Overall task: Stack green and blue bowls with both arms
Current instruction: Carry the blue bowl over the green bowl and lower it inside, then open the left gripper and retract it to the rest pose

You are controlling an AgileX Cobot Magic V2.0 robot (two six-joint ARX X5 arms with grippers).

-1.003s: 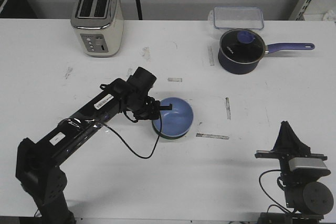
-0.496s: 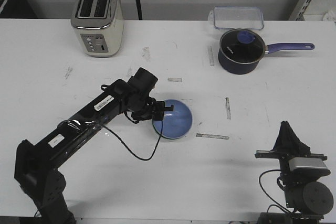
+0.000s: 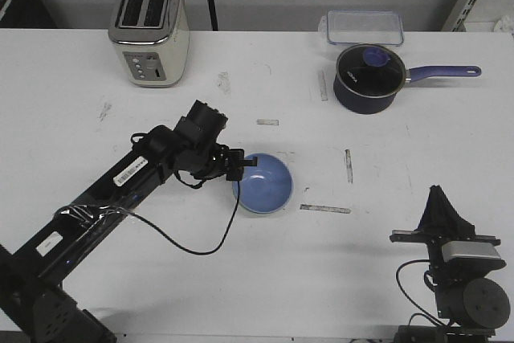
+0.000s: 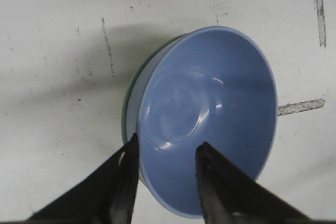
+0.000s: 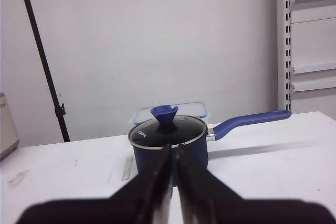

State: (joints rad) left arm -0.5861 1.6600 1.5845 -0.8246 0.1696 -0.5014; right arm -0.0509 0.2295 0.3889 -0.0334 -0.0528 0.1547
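White and scuffed with dark marks and bits of tape, the tabletop (image 3: 401,263) carries everything in view, with a pale wall behind it. The left gripper (image 3: 245,165) reaches out over the middle of the tabletop, and its two fingers (image 4: 126,182) are parted above the blue bowl (image 3: 264,183), clear of its rim. In the left wrist view the jaws stand parted above the bowl, with no rim between them. The blue bowl sits nested in the green bowl (image 4: 127,109), of which only a thin dark green edge shows along the left side of the blue one in that view. The stacked pair rests on the tabletop directly ahead of this gripper.

The right gripper (image 3: 438,208) is well apart from the bowls, raised at the near right edge of the tabletop, its fingers (image 5: 157,182) drawn together with only a sliver between them and nothing held. Straight ahead of it, far off, stands a dark navy saucepan (image 5: 169,150) with a glass lid and a long blue handle, and just behind that a clear lidded container (image 3: 364,26). Far beyond the left gripper, to its left, stands a toaster (image 3: 149,30).
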